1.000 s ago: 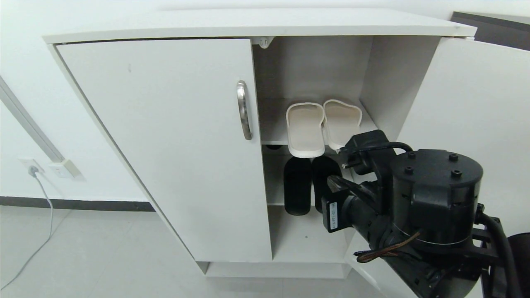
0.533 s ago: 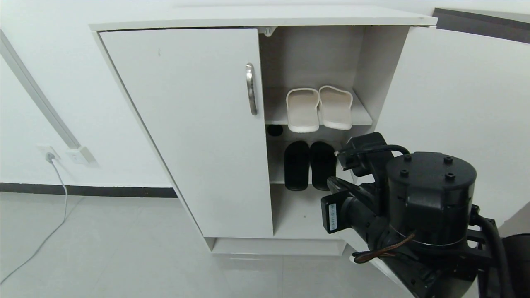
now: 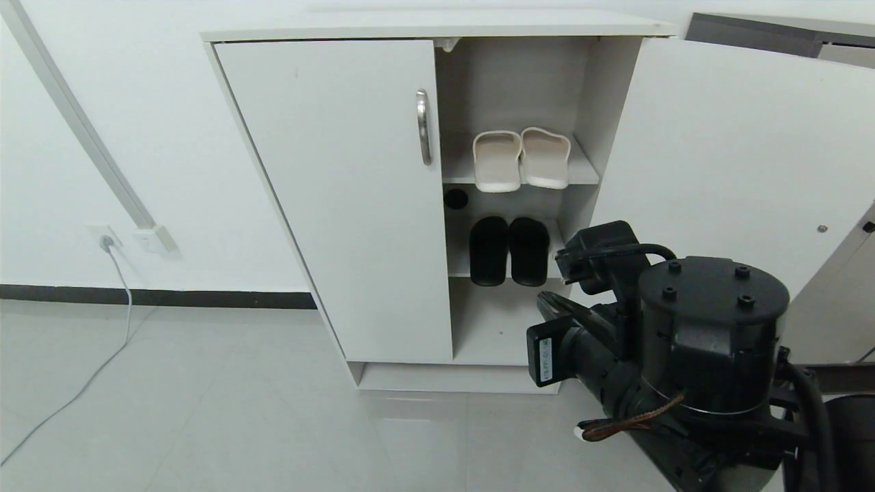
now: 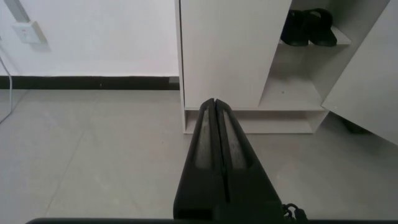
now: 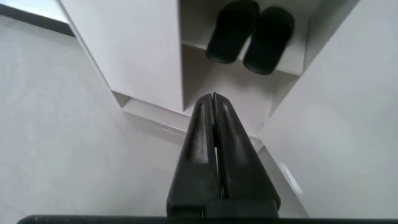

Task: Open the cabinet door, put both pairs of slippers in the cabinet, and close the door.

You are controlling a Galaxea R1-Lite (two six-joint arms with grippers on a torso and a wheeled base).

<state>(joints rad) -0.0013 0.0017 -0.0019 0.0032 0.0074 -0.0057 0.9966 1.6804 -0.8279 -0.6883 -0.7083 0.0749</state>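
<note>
From the head view, everything sits farther off than a second ago: the camera backed away. White wooden cabinet (image 3: 437, 27) holds cream foam slippers (image 3: 521, 159) above black foam slippers (image 3: 509, 250); right door (image 3: 718, 157) gapes, so closing looks like all that remains. Left wrist view: left gripper (image 4: 214, 109) pressed together, empty, over grey tiled floor (image 4: 93, 155). Right wrist view: right gripper (image 5: 214, 102) also pressed together, empty, before the cabinet.

White wall (image 3: 157, 137); grey trunking (image 3: 78, 116) slants down it to a small box (image 3: 157, 240). Socket (image 3: 104, 239) just beside, grey cable (image 3: 120, 272) plugged in, trailing onto pale tiled floor (image 3: 219, 430). Black skirting (image 3: 178, 298) at wall foot.
</note>
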